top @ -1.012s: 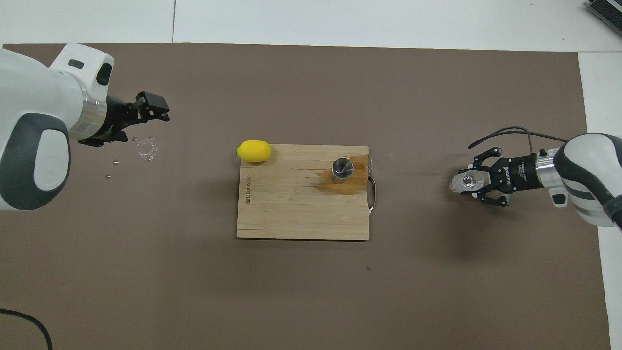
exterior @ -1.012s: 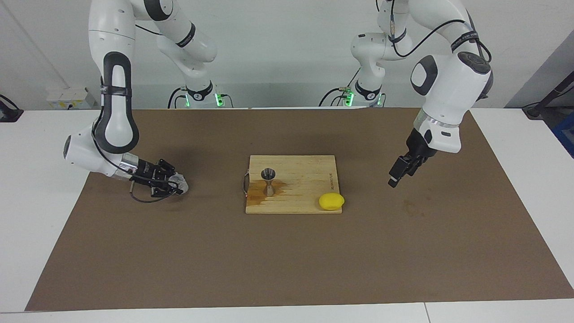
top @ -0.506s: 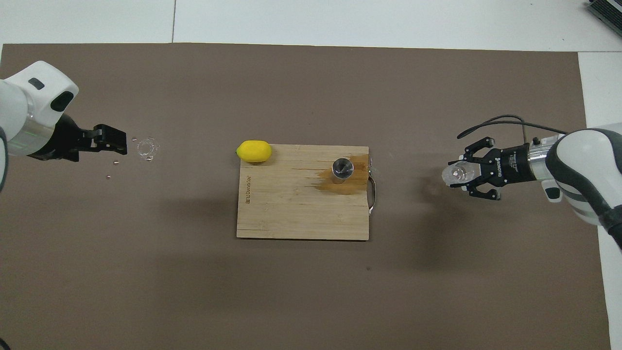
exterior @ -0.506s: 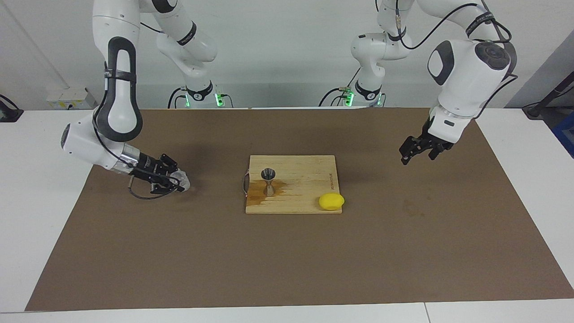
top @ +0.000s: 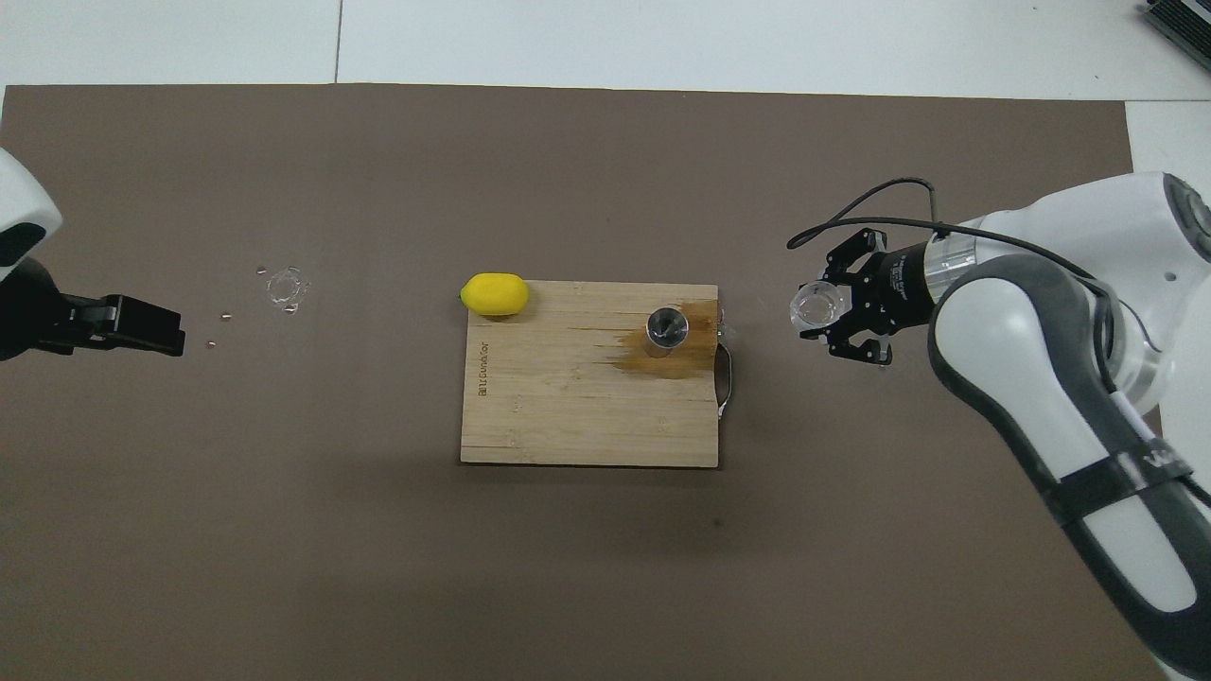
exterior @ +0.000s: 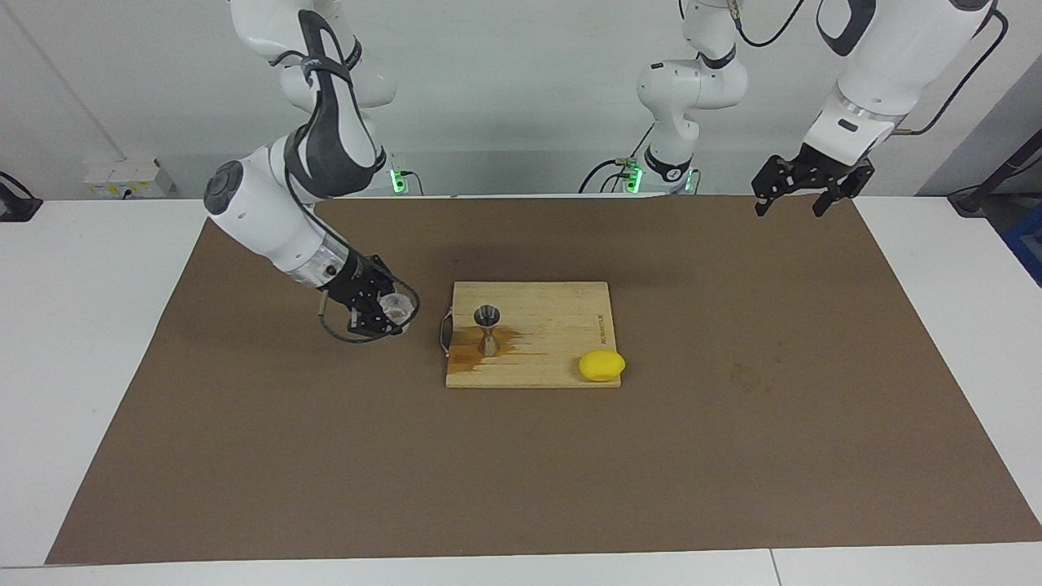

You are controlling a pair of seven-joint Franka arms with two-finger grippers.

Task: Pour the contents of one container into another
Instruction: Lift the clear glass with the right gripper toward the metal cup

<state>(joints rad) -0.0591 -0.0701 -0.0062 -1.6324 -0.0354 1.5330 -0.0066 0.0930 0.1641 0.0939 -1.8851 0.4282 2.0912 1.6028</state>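
A small clear glass tumbler [exterior: 397, 307] [top: 816, 305] is held in my right gripper [exterior: 391, 314] [top: 821, 308], which is shut on it. It hangs over the brown mat beside the handle end of the cutting board [exterior: 562, 313] [top: 568, 416]. The silvery hourglass-shaped jigger [exterior: 488, 330] [top: 666, 331] stands upright on the board, in a brown wet stain near that handle. The tumbler is apart from the jigger. My left gripper [exterior: 788, 203] [top: 151, 327] hangs open and empty, high over the left arm's end of the mat.
A yellow lemon [exterior: 601, 365] [top: 495, 294] lies at the board's corner toward the left arm's end, farther from the robots. A metal handle [exterior: 444, 332] [top: 726, 374] sticks out of the board toward the tumbler. A wet ring and droplets [top: 286, 287] mark the mat near the left gripper.
My right gripper has carried the tumbler across the mat toward the board's handle end. My left arm has risen and drawn back toward the robots, with its gripper still open.
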